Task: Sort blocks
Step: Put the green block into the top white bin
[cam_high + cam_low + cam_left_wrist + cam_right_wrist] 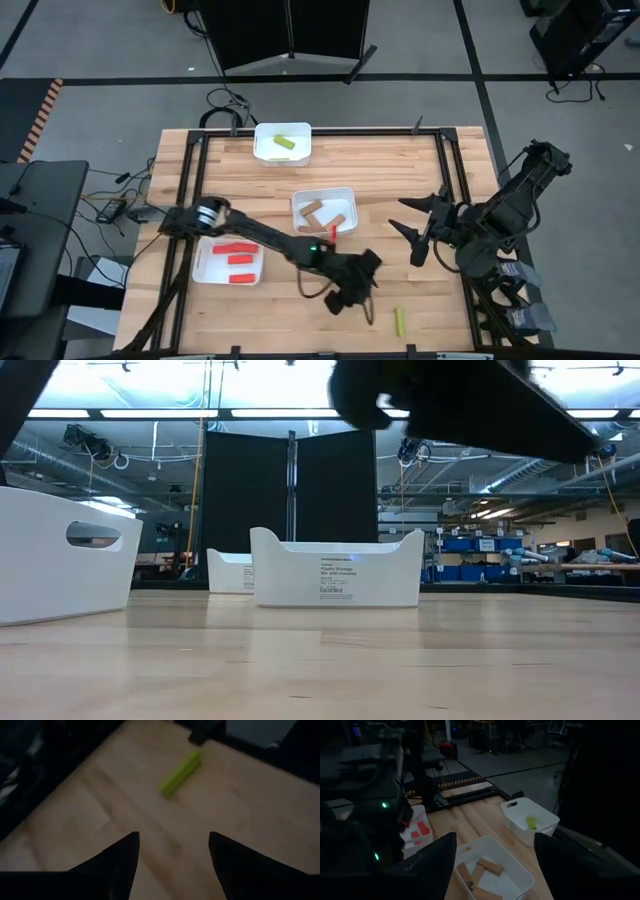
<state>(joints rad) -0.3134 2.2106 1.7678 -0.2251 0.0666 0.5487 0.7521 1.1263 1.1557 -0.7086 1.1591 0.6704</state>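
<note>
A yellow-green block [398,320] lies flat on the table near its near edge; in the left wrist view the same block [181,772] lies ahead of my open fingers. My left gripper [356,292] [172,855] hovers just to the block's left and holds nothing. My right gripper [418,232] [495,855] waits open at the table's right side, over the wood. Red blocks [237,260] lie in the near-left tray, tan blocks [322,213] in the middle tray, and one yellow-green block [283,143] in the far tray.
Three white trays stand on the table: near-left [205,268], middle [345,195] and far [262,130]; the low view shows them as tray walls [335,570]. A small red piece [332,232] shows by the left arm, just near of the middle tray. Bare wood lies around the loose block.
</note>
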